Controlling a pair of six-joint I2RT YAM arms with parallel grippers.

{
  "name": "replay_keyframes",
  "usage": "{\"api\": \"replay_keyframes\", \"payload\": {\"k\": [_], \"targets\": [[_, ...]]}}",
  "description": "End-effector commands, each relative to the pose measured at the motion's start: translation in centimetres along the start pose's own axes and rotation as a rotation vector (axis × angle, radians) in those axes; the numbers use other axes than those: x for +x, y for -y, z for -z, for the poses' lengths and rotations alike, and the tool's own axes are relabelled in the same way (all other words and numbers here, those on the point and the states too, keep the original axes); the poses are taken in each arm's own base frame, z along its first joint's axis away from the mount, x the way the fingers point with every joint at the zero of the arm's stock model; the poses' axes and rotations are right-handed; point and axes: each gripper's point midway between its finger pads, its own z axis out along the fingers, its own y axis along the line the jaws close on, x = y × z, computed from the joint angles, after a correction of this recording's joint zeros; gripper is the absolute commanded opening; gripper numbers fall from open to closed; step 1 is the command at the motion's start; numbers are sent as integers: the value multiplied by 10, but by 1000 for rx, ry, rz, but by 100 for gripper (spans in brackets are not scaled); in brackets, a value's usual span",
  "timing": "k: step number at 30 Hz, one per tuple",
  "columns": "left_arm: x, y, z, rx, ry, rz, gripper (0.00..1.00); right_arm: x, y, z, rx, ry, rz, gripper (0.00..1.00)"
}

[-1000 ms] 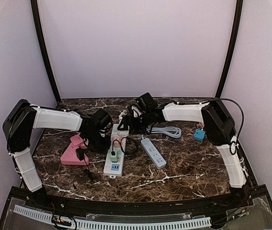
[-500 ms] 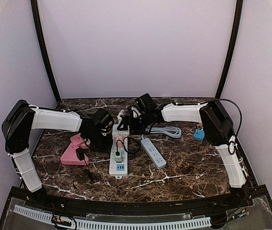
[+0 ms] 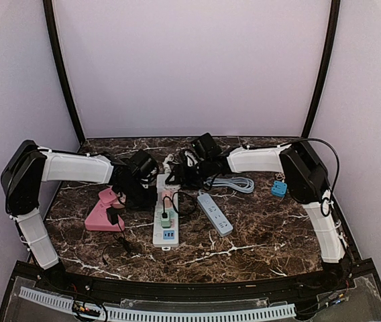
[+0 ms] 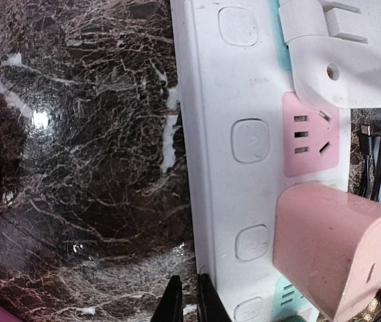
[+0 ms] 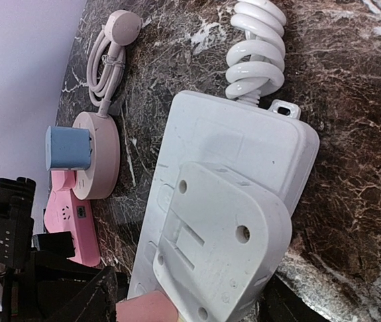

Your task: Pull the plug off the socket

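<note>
Pale lilac walls (image 3: 190, 60), dark veined marble tabletop (image 3: 257, 235), black corner posts (image 3: 62, 74)

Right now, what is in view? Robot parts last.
long plastic power strip: one, white, table centre
bulky plastic adapter: one, white, on strip's cable end
cube-shaped plug: one, pink, plugged into strip
second slim power strip: one, blue-grey, right of white strip
coiled cable: one, pale, behind blue-grey strip
plastic socket block: one, pink, left of strip
small cube: one, blue, table's right side
left gripper: one, black, shut at strip's edge
right gripper: one, black, open around adapter
</note>
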Motion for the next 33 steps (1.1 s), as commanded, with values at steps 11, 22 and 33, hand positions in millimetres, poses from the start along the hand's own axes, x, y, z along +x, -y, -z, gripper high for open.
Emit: {"api": "replay_keyframes", "payload": {"k": [11, 22, 33], "targets": [[-49, 7, 33, 81, 121, 9, 8, -13, -30, 19, -72, 61, 6, 52], [-64, 16, 28, 141, 134, 30, 8, -15, -26, 9, -78, 50, -19, 43], [-92, 16, 16, 160, 152, 45, 7, -14, -14, -1, -125, 22, -86, 36]]}}
